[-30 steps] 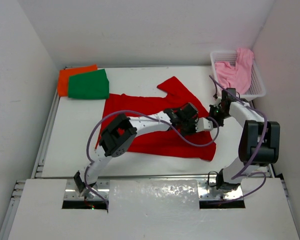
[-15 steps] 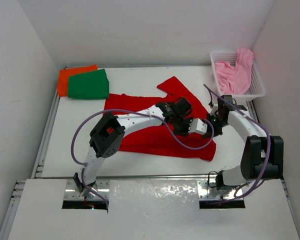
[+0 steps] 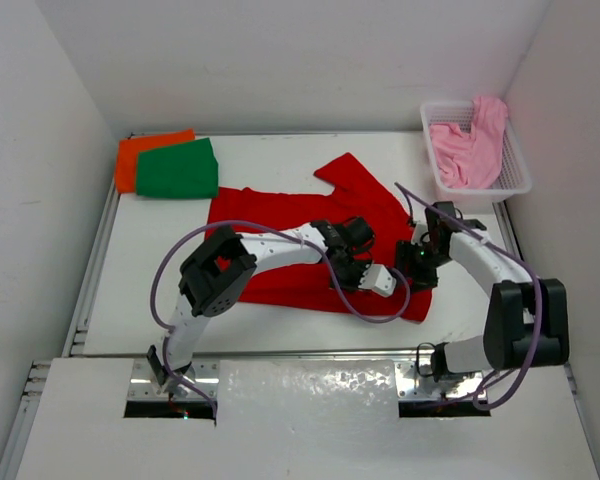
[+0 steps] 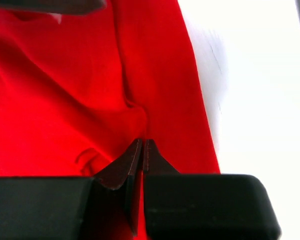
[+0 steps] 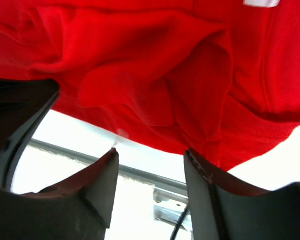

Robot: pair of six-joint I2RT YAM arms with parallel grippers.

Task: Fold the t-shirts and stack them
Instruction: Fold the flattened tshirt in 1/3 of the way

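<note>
Far left of my left claw [image 3: 381, 283], at the back corner of the table [image 3: 150, 290]: the orange t-shirt [image 3: 145, 150], folded. The folded green t-shirt [image 3: 177, 168] lies on top of it, leaving an orange strip bare along the left and back edges.

Between that stack and my claws: the red t-shirt [image 3: 280, 215], spread out unfolded, one sleeve pointing to the back. My left arm reaches across it.

Left claw: low over the near right part of the red t-shirt. In the wrist view my fingers [image 4: 122, 169] are pressed together, with a pucker of red cloth gathered right at the tips and creases running away from it. I read this as a pinch on a fold of the shirt. The shirt's edge runs just right of the tips, with bare white table beyond.

Right claw [image 3: 418, 266]: just to the right of the left one, at the shirt's right-hand edge. The jaws stand apart with a clear gap and nothing between them. Rumpled red hem hangs just past the tips. It may brush my right fingertip [image 5: 200, 170], but the view is too close to be sure.

Back and right of the right claw: the pink t-shirt [image 3: 467, 148], heaped unfolded in the white basket [image 3: 485, 193], with one part draped over the back rim.
</note>
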